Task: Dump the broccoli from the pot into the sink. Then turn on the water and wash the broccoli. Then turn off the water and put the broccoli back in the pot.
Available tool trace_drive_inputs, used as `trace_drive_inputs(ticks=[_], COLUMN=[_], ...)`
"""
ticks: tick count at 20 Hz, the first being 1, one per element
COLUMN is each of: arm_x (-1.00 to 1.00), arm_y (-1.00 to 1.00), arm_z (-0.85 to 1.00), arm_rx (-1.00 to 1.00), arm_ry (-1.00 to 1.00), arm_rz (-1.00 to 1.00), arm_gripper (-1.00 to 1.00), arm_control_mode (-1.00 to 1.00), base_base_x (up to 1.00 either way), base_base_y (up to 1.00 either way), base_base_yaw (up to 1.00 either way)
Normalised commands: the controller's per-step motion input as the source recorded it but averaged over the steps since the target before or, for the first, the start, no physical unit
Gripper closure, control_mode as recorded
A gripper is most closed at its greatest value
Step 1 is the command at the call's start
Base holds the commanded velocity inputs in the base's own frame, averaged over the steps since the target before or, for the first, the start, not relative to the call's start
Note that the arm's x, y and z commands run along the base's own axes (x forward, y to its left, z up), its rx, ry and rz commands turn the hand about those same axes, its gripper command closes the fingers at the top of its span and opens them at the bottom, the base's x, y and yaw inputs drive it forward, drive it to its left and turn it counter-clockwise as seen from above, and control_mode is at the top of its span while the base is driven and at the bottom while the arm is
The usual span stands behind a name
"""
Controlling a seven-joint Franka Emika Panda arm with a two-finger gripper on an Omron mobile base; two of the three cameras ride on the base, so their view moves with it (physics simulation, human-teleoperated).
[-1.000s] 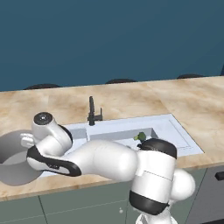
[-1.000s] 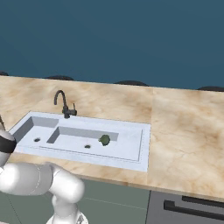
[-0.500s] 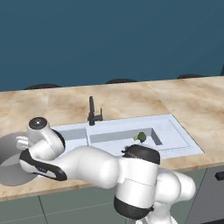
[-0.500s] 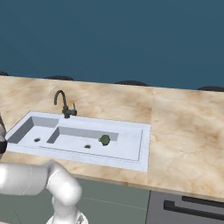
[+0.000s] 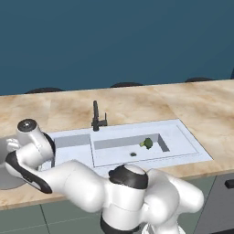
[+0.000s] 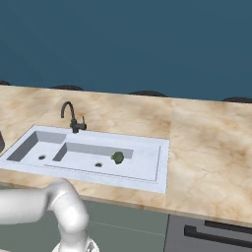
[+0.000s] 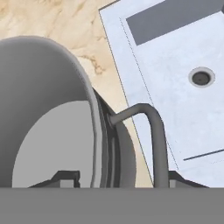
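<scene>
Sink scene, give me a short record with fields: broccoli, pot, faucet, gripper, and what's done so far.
broccoli: in the sink's wide basin, near the right end
pot: on the counter left of the sink, empty as far as it shows
faucet: dark, behind the sink, no water visible
gripper: at the pot's rim and loop handle, one finger on each side; grip state unclear
done so far: broccoli dumped; washing not yet started

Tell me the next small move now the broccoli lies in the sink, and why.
Probably lift the gripper clear of the grey metal pot, then head for the dark faucet: the small green broccoli floret lies in the wide basin of the pale sink, and no water runs.
</scene>
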Motion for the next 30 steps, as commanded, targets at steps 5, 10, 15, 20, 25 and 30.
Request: trace_drive_inputs(ticks=[5,10,15,20,25,30], arm_x=[-0.20,-0.15,0.00,-0.09,-0.26,-0.35], arm_y=[-0.17,-0.29,-0.34,-0.69,-0.92,-1.00], arm_z=[0.01,0.14,0.48,0.70,0.72,0.54], arm_rx=[0.00,0.00,0.00,0.00,0.00,0.00], arm_ry=[0.00,0.03,0.00,0.00,0.00,0.00], arm_rz=[0.00,0.00,0.00,0.00,0.00,0.00], arm_gripper=[-1.00,-1.00,-1.00,-1.00,-1.00,-1.00], arm_control_mode=[-1.00,-1.00,-1.00,-1.00,-1.00,-1.00], base_base_x=[0.00,0.00,0.00,0.00,0.00,0.00], base_base_y=[0.00,0.00,0.00,0.00,0.00,0.00], base_base_yaw=[0.00,0.00,0.00,0.00,0.00,0.00])
